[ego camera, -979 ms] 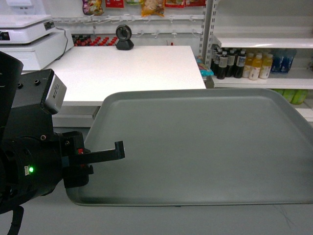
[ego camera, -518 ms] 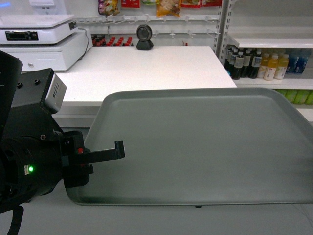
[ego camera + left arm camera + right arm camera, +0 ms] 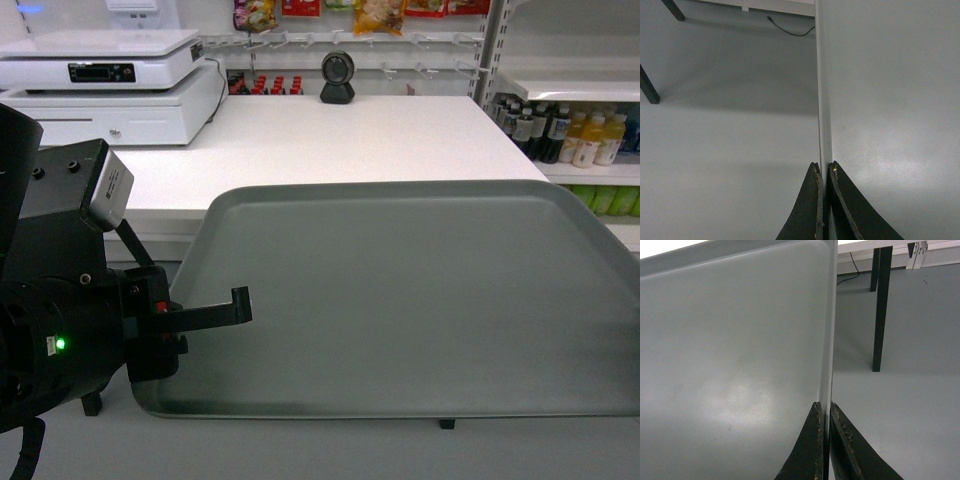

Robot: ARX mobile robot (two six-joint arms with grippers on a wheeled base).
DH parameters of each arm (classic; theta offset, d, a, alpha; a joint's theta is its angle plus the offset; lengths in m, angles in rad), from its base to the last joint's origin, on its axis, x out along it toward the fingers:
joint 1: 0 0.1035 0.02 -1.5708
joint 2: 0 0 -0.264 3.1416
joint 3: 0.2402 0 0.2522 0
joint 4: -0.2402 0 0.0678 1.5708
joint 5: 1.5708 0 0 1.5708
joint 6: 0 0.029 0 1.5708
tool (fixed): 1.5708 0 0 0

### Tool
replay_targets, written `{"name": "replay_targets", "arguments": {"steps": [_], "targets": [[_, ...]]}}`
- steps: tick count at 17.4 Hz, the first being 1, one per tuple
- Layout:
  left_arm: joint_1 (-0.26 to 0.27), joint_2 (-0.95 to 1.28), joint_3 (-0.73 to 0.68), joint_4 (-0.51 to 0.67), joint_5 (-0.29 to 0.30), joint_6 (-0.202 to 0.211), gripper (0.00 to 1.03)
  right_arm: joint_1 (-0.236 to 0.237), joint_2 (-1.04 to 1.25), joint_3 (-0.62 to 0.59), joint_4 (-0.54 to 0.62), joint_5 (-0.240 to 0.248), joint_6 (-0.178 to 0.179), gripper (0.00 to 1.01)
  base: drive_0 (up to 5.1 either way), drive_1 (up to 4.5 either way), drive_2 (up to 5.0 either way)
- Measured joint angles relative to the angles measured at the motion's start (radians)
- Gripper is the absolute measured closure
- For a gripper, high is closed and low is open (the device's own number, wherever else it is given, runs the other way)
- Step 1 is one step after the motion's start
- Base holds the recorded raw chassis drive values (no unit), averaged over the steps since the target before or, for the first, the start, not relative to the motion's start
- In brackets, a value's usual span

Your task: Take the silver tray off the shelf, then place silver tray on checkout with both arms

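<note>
While the silver tray (image 3: pixel 400 300) hangs level in the air in front of the checkout (image 3: pixel 330 140), the left gripper (image 3: pixel 823 200) pinches its left rim, the two black fingers (image 3: pixel 807 210) pressed together on the thin edge. On the opposite side the right gripper (image 3: pixel 824 440) clamps the right rim in the same way (this arm lies outside the head view, and only its wrist camera shows the grip). The left arm (image 3: pixel 70 330) fills the lower left of the head view, a green light glowing on its body. Behind the tray, the white counter carries a register machine (image 3: pixel 110 85) at its left rear and a small round black scanner (image 3: pixel 338 77) at the back edge. Bottled drinks (image 3: pixel 560 135) line a shelf (image 3: pixel 575 172) at far right. Grey floor (image 3: pixel 725 150) shows beneath the tray in both wrist views.
</note>
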Motion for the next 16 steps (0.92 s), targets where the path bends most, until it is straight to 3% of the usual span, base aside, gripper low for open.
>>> {"name": "replay_targets", "arguments": {"steps": [16], "targets": [[-0.004, -0.003, -0.002, 0.000, -0.003, 0.000, 1.00, 0.000, 0.000, 0.000, -0.002, 0.000, 0.000, 0.99, -0.1, 4.20, -4.3]]}}
